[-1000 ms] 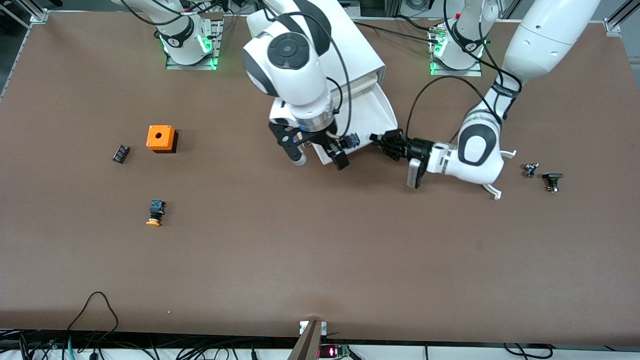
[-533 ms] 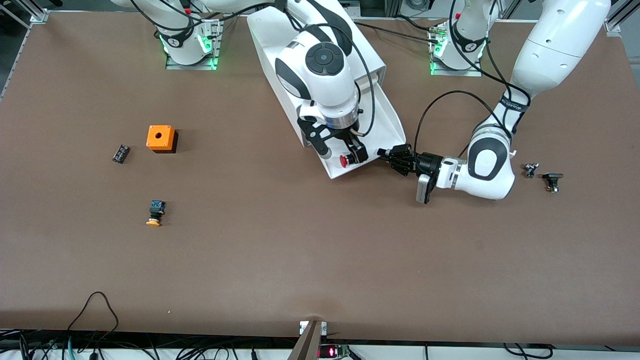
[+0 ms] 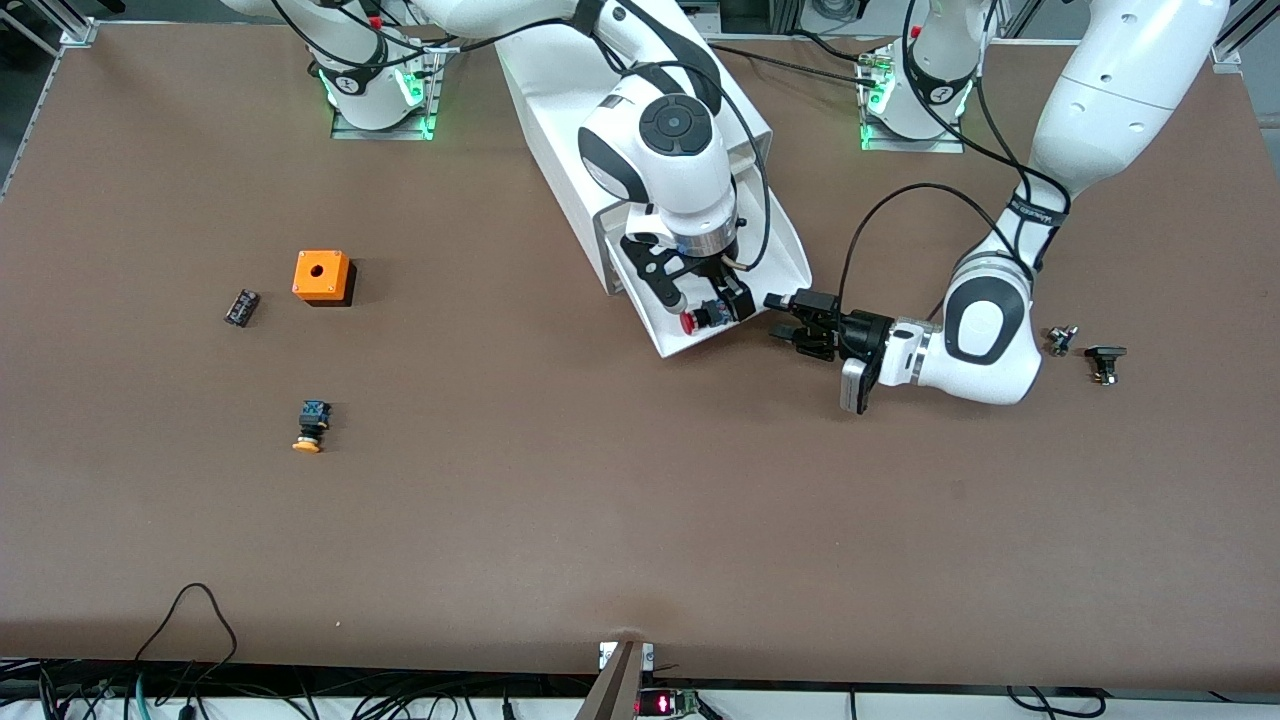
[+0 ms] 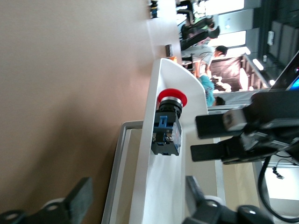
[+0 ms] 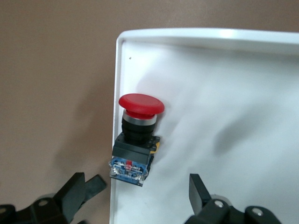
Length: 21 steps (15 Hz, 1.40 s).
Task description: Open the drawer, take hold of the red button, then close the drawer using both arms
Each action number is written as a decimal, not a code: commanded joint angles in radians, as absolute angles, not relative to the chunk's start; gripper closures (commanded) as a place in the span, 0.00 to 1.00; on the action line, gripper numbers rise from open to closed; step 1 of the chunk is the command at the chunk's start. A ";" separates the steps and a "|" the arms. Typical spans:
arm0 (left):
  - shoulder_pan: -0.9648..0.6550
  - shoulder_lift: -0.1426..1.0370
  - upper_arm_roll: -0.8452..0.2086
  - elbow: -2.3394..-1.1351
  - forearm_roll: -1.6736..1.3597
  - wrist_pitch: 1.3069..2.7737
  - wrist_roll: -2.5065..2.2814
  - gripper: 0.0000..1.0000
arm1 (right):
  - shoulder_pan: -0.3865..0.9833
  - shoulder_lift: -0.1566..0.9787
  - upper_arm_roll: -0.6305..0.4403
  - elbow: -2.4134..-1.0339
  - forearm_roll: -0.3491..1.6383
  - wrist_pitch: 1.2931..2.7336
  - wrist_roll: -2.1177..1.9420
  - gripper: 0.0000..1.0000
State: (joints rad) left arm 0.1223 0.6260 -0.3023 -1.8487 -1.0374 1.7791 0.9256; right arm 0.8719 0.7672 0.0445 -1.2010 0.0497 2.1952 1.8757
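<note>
The drawer [image 3: 790, 240] stands pulled out of the white cabinet [image 3: 560, 100] toward the front camera. The red-capped button [image 3: 697, 320] lies on its side in the drawer by the front rim, and also shows in the right wrist view [image 5: 136, 140] and the left wrist view [image 4: 167, 128]. My right gripper [image 3: 708, 303] hangs open low over the button, its fingers either side of the blue end [image 5: 135, 193]. My left gripper [image 3: 795, 320] is open and empty just in front of the drawer's front rim; that rim [image 4: 156, 186] runs between its fingers [image 4: 135, 200].
An orange cube with a hole [image 3: 322, 276], a small black part [image 3: 241, 307] and a yellow-capped button [image 3: 310, 427] lie toward the right arm's end. Two small parts [image 3: 1061, 340] [image 3: 1105, 362] lie on the table [image 3: 640, 520] toward the left arm's end.
The drawer came out a little farther with the button in it. My left gripper drew back with it. My right gripper came down over the drawer onto the button's place.
</note>
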 commanded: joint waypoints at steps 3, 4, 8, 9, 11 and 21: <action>0.152 0.600 -0.311 -1.685 -0.818 1.654 0.688 0.00 | 0.894 0.804 0.037 -1.163 0.051 2.214 1.888 0.19; 0.158 0.600 -0.311 -1.654 -0.786 1.629 0.658 0.00 | 0.896 0.807 0.037 -1.163 0.051 2.214 1.888 0.28; 0.178 0.600 -0.311 -1.536 -0.651 1.536 0.540 0.00 | 0.897 0.810 0.037 -1.163 0.049 2.232 1.881 0.62; 0.178 0.598 -0.311 -1.511 -0.623 1.517 0.531 0.00 | 0.896 0.810 0.037 -1.163 0.048 2.232 1.879 0.66; 0.187 0.594 -0.311 -1.477 -0.582 1.506 0.529 0.00 | 0.896 0.808 0.035 -1.163 0.048 2.233 1.876 0.80; 0.183 0.549 -0.314 -1.430 -0.508 1.511 0.401 0.00 | 0.856 0.793 0.023 -1.025 0.057 2.042 1.873 0.97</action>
State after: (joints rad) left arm 0.1858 0.5882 -0.3044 -1.4393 -0.5778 1.5249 0.4743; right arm 0.8678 0.7878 0.0207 -1.0953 0.0496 2.1150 1.8757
